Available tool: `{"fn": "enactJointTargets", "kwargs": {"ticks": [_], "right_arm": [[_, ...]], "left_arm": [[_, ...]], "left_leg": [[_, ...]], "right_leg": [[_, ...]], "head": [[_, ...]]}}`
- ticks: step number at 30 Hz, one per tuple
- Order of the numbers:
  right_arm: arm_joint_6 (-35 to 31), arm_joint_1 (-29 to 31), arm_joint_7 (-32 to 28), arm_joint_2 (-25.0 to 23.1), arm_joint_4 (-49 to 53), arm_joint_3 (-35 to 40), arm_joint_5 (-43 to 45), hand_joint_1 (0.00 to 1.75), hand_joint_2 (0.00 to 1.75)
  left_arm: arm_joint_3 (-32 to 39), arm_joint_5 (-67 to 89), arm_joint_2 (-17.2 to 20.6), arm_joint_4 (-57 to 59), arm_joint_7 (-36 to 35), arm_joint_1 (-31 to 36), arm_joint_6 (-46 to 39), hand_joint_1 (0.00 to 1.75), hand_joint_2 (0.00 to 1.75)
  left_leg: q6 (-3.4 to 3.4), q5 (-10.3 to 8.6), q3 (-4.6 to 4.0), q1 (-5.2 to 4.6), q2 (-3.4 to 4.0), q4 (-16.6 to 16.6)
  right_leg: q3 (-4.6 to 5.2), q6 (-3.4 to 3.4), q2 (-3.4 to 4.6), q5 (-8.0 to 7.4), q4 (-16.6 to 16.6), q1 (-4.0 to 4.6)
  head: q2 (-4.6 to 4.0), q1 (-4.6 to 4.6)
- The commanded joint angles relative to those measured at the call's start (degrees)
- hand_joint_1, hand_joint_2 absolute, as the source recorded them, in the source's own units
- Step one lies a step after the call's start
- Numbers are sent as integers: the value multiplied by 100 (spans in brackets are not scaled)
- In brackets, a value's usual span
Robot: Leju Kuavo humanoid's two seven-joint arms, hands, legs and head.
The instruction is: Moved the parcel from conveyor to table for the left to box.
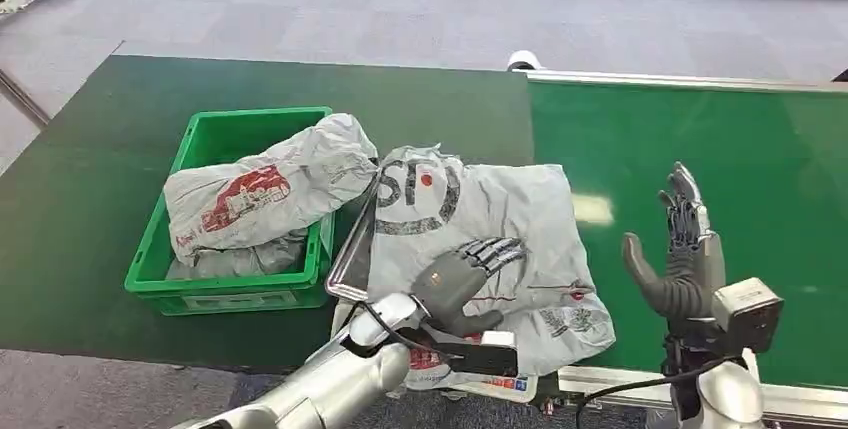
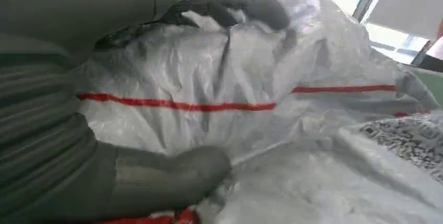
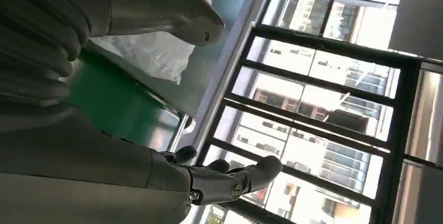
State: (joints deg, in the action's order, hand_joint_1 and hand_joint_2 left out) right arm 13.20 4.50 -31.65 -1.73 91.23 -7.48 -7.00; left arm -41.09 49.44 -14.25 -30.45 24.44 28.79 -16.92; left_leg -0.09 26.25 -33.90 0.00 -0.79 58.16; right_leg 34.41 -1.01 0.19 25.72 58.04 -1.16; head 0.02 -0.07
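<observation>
A grey SF parcel [image 1: 500,214] with a red stripe lies crumpled across the seam between the dark green table [image 1: 90,209] and the brighter green conveyor [image 1: 700,139]. My left hand [image 1: 460,279] rests on top of it, fingers stretched flat. In the left wrist view its thumb [image 2: 172,174] presses into the parcel's plastic [image 2: 261,130]. To the right, my right hand [image 1: 680,249] is raised above the belt, fingers apart and holding nothing. The right wrist view shows the same hand [image 3: 78,104] spread, with the parcel [image 3: 151,51] beyond the thumb.
A green crate [image 1: 255,121] stands on the table left of the parcel. It holds another grey bag with red print [image 1: 260,194] that bulges over its rim. A metal strip [image 1: 350,239] runs between the crate and the parcel. Grey carpet lies beyond the table.
</observation>
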Motion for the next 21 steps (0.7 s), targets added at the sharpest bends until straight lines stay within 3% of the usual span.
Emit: {"fn": "enactJointTargets", "kwargs": {"ticks": [1, 3, 6, 14, 17, 21], "right_arm": [[-197, 227, -6, -236, -588, -253, -105, 0, 175], [-425, 312, -21, -220, -806, -168, -308, 0, 175], [-610, 423, -107, -129, -1011, 82, -398, 0, 175], [-984, 501, -544, 28, -1536, 222, -199, 0, 175], [-1597, 613, -835, -62, -1899, 164, -388, 0, 175], [-2514, 695, -835, -13, -2170, 298, -151, 0, 175]], "left_arm": [[1222, -381, 71, -555, 1229, -269, -1223, 175, 175], [1462, -828, 73, -752, 1556, -241, -1718, 175, 175], [877, -1926, 389, -1371, 1556, -261, -2225, 175, 175], [1263, -2058, 393, -2529, 1556, -705, -2308, 175, 175], [1276, -2274, 392, -2965, 1556, -812, -2308, 175, 175], [1854, -1991, 197, -3888, 1556, -1074, -2308, 175, 175]], "left_leg": [[-4, 0, 6, 7, 21, -10], [-5, -1, -1, 8, 23, -6], [-6, 0, 1, 10, 30, -10], [-4, 2, 2, 8, 26, -12], [-4, 5, -1, 6, 25, -7], [-5, 4, -9, 9, 27, -6]], "right_leg": [[-3, 9, 13, -8, -16, 8], [5, 9, 14, -9, -12, 10], [3, 10, 21, -10, -18, 12], [-1, 8, 19, -8, -20, 10], [4, 7, 21, -5, -13, 8], [10, 8, 21, -6, -14, 11]], "head": [[0, 0], [0, -2], [0, 0], [0, 0], [0, 0], [0, -2]]}}
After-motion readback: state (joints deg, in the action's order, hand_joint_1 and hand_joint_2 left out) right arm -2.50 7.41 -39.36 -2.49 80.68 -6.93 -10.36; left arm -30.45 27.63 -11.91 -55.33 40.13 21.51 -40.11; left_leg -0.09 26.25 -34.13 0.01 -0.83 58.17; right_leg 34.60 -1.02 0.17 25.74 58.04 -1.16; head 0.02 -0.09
